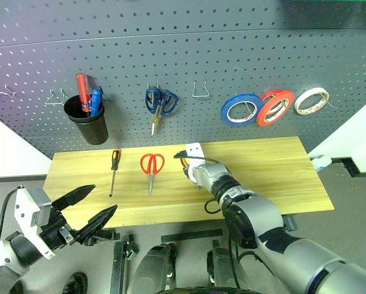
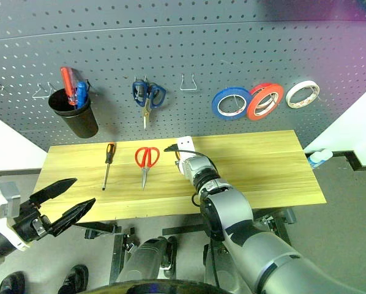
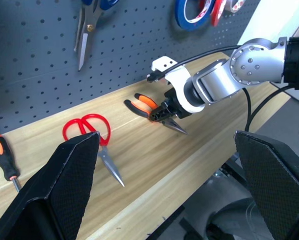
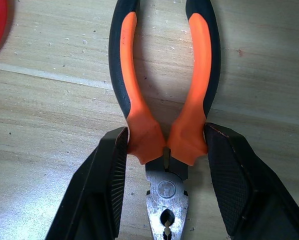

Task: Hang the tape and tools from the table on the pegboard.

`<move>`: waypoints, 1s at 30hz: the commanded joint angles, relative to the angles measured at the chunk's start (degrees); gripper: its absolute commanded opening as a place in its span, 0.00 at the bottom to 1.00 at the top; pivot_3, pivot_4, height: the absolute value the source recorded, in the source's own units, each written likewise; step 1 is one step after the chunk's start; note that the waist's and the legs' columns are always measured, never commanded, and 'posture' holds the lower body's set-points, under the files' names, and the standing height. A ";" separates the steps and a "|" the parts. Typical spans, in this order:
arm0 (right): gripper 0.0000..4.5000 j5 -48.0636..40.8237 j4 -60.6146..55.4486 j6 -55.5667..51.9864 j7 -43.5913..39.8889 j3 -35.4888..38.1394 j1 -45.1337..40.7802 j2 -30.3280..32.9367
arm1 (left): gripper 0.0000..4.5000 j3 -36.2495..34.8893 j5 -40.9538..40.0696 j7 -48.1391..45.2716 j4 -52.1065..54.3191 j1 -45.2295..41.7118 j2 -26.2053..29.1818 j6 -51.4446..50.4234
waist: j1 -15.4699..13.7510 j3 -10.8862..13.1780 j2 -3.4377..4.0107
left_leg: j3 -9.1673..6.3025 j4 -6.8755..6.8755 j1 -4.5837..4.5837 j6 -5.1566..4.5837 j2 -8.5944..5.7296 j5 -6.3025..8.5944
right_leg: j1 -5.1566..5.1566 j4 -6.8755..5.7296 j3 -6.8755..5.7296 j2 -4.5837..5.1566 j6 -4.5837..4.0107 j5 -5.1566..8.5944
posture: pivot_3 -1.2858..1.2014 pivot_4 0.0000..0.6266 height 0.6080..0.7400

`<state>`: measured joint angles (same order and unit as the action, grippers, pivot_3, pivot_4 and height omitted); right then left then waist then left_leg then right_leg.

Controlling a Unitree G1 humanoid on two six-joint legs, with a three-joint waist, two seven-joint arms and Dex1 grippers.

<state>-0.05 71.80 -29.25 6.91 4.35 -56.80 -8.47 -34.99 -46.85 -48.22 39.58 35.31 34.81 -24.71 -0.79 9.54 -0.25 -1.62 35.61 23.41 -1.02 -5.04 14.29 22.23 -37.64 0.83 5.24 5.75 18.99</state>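
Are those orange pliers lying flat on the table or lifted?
Lying flat: the pliers rest on the table, the right hand's fingers against their handles.

I see orange-and-black pliers (image 4: 164,115), red-handled scissors (image 1: 152,164), orange-black screwdriver (image 1: 114,166) on light yellow grained counter (image 1: 262,171); dark grey dotted pegboard (image 1: 189,49) with blue tape (image 1: 240,109), red-orange roll (image 1: 275,106), white roll (image 1: 311,100)

screwdriver (image 1: 114,169) left of scissors (image 1: 151,169) on table (image 1: 281,177).

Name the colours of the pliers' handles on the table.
Orange with black edging on the pliers, clearest in the right wrist view.
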 commanded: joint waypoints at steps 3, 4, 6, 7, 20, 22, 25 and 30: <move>0.45 0.18 -0.20 0.82 -2.15 -0.30 -0.68 0.10 | 1.00 -0.94 -0.78 0.31 1.03 -0.67 0.48 0.54 | 0.00 0.00 0.00 | 0.00 0.00 0.00 0.00 0.00 0.00 | 0.00 0.00 0.00 0.00 0.00 0.00 | 0.62 0.28 0.87; 0.45 0.00 -0.31 0.77 -2.90 -0.20 -0.66 0.17 | 1.00 -0.78 -0.83 0.56 1.07 -0.92 0.44 0.43 | -0.01 0.00 0.00 | 0.00 0.00 0.00 0.01 0.00 0.00 | 0.00 0.00 0.00 0.00 0.00 0.00 | 0.62 0.28 0.87; 0.45 -0.66 -1.35 0.42 -5.26 0.11 -0.23 0.72 | 1.00 -0.54 -0.88 0.71 1.02 -1.31 0.46 0.30 | 0.01 0.00 0.00 | 0.00 0.00 0.00 0.01 0.00 0.00 | 0.00 0.00 0.00 0.00 0.00 0.00 | 0.62 0.28 0.87; 0.45 -0.56 -1.83 0.25 -6.80 -0.25 0.00 0.99 | 1.00 -0.42 -0.88 0.74 0.95 -1.48 0.44 0.26 | 0.03 0.00 0.00 | 0.00 0.00 0.00 0.01 0.00 -0.01 | 0.00 0.00 0.00 0.00 0.00 0.00 | 0.62 0.28 0.87; 0.45 -4.02 -32.93 -16.93 -26.30 -4.82 15.56 8.26 | 1.00 2.93 -0.15 0.46 -2.50 -7.15 1.71 -0.22 | -0.04 -0.01 -0.02 | -0.01 0.00 0.02 -0.09 0.00 0.05 | -0.03 0.08 0.00 0.01 0.01 0.00 | 0.59 0.25 0.87; 0.45 -5.75 -40.33 -19.43 -28.91 -5.37 19.49 9.04 | 1.00 3.40 -0.34 0.52 -3.41 -8.60 1.78 -0.37 | 0.04 -0.02 -0.03 | -0.01 -0.01 0.04 -0.11 0.00 0.05 | -0.02 0.09 0.00 0.01 0.01 0.00 | 0.58 0.24 0.87; 0.45 -6.66 -49.14 -22.29 -32.95 -9.03 24.89 10.95 | 1.00 4.35 0.14 -0.06 -4.63 -10.08 2.00 -0.29 | 0.16 -0.02 -0.03 | -0.01 -0.02 0.06 -0.13 0.00 0.07 | 0.01 0.11 0.00 0.01 0.01 -0.01 | 0.57 0.24 0.87; 0.45 -8.02 -57.93 -19.30 -36.14 -10.99 29.74 12.67 | 1.00 6.18 1.10 -0.83 -6.33 -12.49 2.34 -0.02 | 0.11 -0.03 -0.04 | 0.00 -0.02 0.06 -0.13 0.02 0.08 | 0.03 0.11 0.00 0.00 0.01 -0.01 | 0.56 0.23 0.87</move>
<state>-6.52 18.78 -51.46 -27.36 -5.85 -27.22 3.91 -29.14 -45.97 -48.47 33.29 23.39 36.48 -25.52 -0.68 9.51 -0.28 -1.62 35.60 23.48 -1.15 -5.03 14.37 22.25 -37.53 0.83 5.24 5.77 18.98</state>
